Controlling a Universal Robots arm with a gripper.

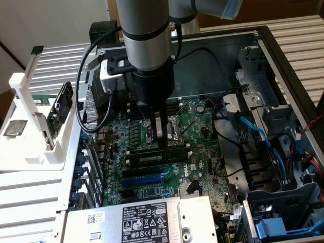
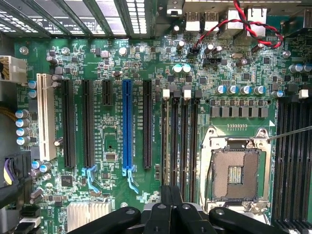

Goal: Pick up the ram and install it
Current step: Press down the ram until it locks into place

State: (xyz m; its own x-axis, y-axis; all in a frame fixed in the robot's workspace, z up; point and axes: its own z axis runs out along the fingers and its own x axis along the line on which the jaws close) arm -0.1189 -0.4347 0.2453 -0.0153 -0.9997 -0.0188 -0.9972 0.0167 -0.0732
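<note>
Jaws: clenched, the fingers [image 2: 161, 214] pressed together with no gap between them.
Gripper [image 1: 163, 143]: points straight down at the board [image 1: 152, 195], and its tips meet the top edge of the ram [image 1: 152, 157]. I cannot tell whether they pinch that edge or only bear on it.
Contact spot: near the ram's middle. A central touch probably keeps the stick from rocking end to end.
Ram: stands on its long edge in a memory slot, label face toward the exterior camera. In the exterior view it is at 6 o'clock from the socket [image 1: 174, 126]. It runs the slot's full length, which it likely must do to seat at all.
Slots [image 2: 184, 146]: black and side by side next to the socket. In the wrist view they run straight out from the fingers, so the gripper is lined up with them.
Blue slot [image 1: 147, 178]: at 6 o'clock from the ram in the exterior view, parallel to it and apart.
Fixture [image 1: 25, 101]: white, outside the case [image 1: 283, 55] at 9 o'clock, well apart from the gripper.
Progress: the ram looks placed at its slot. Whether the end clips have latched is not visible.
</note>
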